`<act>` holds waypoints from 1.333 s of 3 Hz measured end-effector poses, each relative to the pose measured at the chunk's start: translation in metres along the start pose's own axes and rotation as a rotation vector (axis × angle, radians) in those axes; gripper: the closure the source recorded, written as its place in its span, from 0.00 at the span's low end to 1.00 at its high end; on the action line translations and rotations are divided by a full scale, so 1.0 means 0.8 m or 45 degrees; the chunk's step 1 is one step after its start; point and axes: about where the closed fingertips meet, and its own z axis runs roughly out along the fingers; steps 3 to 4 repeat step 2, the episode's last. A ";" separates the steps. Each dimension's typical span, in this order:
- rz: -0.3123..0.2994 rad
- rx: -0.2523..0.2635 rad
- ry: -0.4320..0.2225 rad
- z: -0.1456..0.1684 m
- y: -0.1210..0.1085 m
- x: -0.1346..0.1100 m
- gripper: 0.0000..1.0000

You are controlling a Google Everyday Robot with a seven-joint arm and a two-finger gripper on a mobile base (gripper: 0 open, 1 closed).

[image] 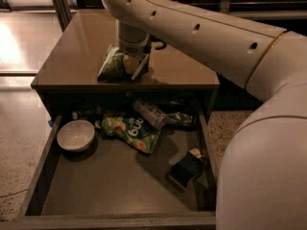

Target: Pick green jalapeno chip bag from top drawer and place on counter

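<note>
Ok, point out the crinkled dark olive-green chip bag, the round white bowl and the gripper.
Crinkled dark olive-green chip bag (110, 67): camera view, its left front face.
Round white bowl (76, 135): camera view, its inner hollow.
Gripper (133, 66): camera view, its tip, at the bag on the tan counter (187, 71).

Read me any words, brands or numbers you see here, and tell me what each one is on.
Bright green bag in the drawer: big white letters, too blurred to read.
Jalapeno chip bag on the counter, at the gripper: lettering unreadable.
No other text shows.
</note>
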 end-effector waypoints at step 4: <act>0.000 0.000 0.000 0.000 0.000 0.000 0.00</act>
